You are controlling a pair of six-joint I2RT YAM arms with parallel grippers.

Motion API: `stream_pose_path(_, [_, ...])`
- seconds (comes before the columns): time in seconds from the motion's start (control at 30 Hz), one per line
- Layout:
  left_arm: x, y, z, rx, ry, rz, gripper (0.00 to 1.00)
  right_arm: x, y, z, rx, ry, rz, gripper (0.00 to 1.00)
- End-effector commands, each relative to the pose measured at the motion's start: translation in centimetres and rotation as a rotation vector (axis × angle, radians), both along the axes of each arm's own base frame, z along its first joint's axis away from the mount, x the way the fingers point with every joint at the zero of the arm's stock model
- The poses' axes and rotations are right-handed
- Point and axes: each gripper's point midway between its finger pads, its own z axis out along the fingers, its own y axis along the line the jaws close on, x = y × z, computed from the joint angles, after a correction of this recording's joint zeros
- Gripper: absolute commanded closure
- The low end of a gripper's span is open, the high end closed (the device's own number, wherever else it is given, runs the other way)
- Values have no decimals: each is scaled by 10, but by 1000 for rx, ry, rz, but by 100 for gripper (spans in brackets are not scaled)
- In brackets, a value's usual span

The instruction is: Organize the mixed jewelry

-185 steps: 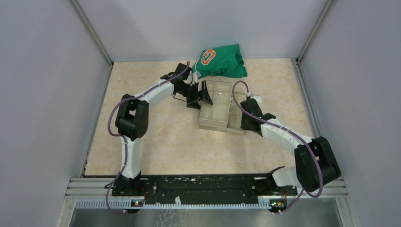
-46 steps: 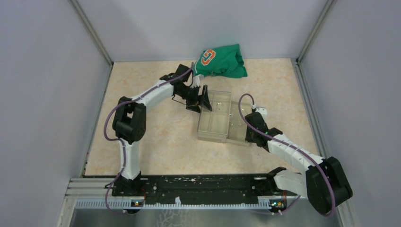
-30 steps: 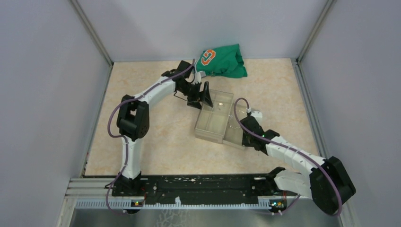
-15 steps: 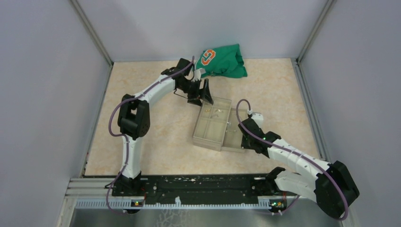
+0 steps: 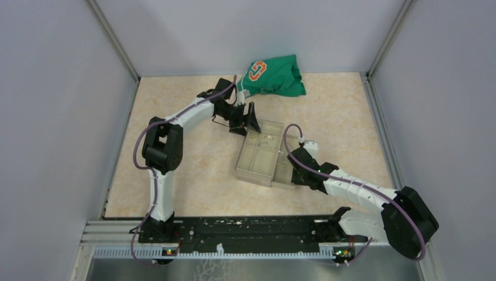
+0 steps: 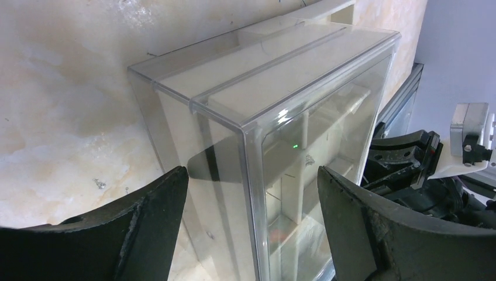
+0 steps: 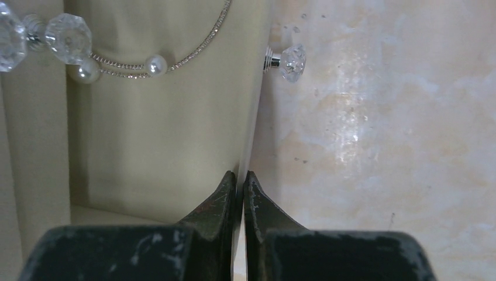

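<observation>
The clear compartmented box (image 5: 257, 157) lies mid-table with its drawer (image 5: 284, 170) slid out on the right side. My right gripper (image 5: 294, 168) is shut on the drawer's thin front wall (image 7: 252, 117), just below its crystal knob (image 7: 288, 60). Inside the drawer lies some of the mixed jewelry: a fine silvery chain with pearls (image 7: 153, 65) and crystal beads (image 7: 69, 36). Small silvery bits (image 5: 266, 138) show in the far compartment. My left gripper (image 5: 248, 119) is open, its fingers (image 6: 146, 216) on either side of the box's far corner (image 6: 248, 126) without touching it.
A green cloth with an orange logo (image 5: 274, 75) lies at the back of the table, just behind the left gripper. Grey walls close in the table on three sides. The arms' base rail (image 5: 251, 231) runs along the near edge.
The right gripper has drawn the box toward the near left and turned it, keeping hold of the drawer wall. The left gripper stayed open by the far corner.
</observation>
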Motion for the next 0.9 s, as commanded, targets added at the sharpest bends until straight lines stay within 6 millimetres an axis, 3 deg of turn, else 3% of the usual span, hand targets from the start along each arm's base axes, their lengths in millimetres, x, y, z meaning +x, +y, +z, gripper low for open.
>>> stream_pose_path(0.0, [-10, -9, 24, -60, -16, -16, 14, 34, 69, 48, 272, -167, 77, 100])
stream_pose_path(0.17, [-7, -9, 30, -62, -35, -8, 14, 37, 78, 43, 269, -131, 90, 99])
stream_pose_path(0.2, [-5, -8, 31, -52, -49, -3, 14, 37, 75, 43, 250, -125, 81, 91])
stream_pose_path(0.3, [2, 1, 37, 5, -90, 28, 14, 38, 56, 52, 188, -151, 45, 62])
stream_pose_path(0.4, [7, 8, 51, 29, -146, 51, 13, 38, 29, 63, 193, -165, -10, 54])
stream_pose_path(0.53, [8, 15, 67, 31, -178, 75, 13, 39, 1, 71, 246, -185, -80, 52])
stream_pose_path(0.7, [6, 29, 74, 44, -189, 118, 12, 45, -11, 64, 327, -146, -156, 56])
stream_pose_path(0.77, [8, 40, 68, 73, -186, 160, 13, 50, -15, 61, 331, -125, -213, 68])
stream_pose_path(0.87, [7, 65, 47, 144, -129, 245, 12, 54, -21, 48, 308, -51, -300, 95])
